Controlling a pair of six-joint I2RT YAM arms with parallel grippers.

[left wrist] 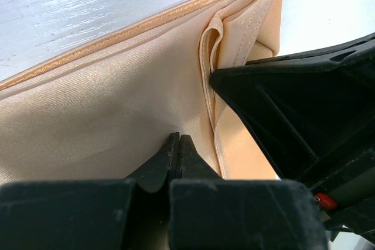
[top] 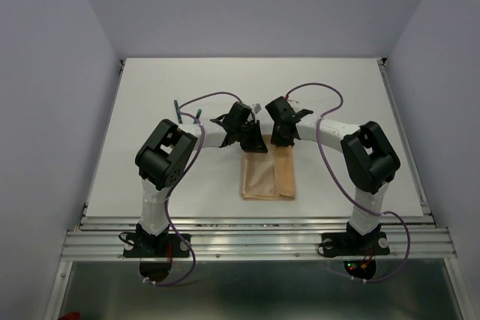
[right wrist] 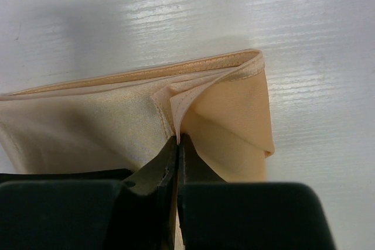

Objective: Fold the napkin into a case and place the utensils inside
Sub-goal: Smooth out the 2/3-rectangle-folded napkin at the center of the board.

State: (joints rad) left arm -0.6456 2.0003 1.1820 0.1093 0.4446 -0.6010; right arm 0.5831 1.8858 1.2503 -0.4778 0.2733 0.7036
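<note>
Closed tight, the right gripper (right wrist: 177, 141) is pinched on a fold of the one napkin (right wrist: 88, 121), the left gripper (left wrist: 177, 141) shut against it, near the tabletop's (top: 345, 95) middle; two utensils (top: 179, 108) are seen leftward.

White table (top: 337, 95), folded peach napkin (top: 268, 177), green-handled utensils (top: 178, 107)

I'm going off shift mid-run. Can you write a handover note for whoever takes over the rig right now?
Left gripper: shut, tips resting on the napkin; no pinched cloth visible.
Right gripper: shut on a raised hem fold at the napkin's far edge.
Napkin: folded to an oblong, mid-table between the arms.
Utensils: on the table, to the far left of the napkin, beside the left arm.
Done: first folds.
Left: finish folding, then slip the utensils inside.
</note>
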